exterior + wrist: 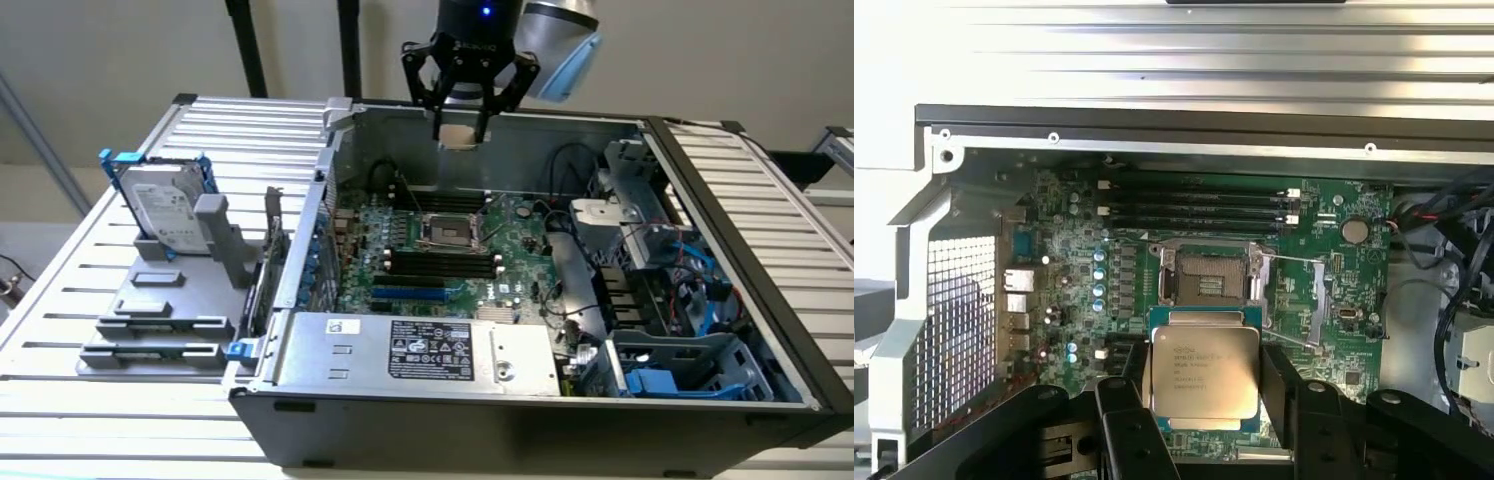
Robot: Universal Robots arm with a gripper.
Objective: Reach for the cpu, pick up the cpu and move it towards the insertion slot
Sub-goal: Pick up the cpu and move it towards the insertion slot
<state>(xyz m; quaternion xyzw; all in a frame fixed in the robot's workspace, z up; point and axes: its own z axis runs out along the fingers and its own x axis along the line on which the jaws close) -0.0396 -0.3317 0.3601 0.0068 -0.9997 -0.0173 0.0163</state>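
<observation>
Wrist view — gripper [1204,385] holds cpu [1206,375]

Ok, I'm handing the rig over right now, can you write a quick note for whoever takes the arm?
Gripper: shut on the cpu, held in the air by its edges.
Cpu: over the open computer case, above the motherboard.
Insertion slot: empty, frame open.
Done: reach and pickup.
Left: closing the remaining gap to the slot.

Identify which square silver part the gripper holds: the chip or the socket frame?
The cpu, clamped in the gripper above the board; the insertion slot sits empty on the motherboard.
</observation>
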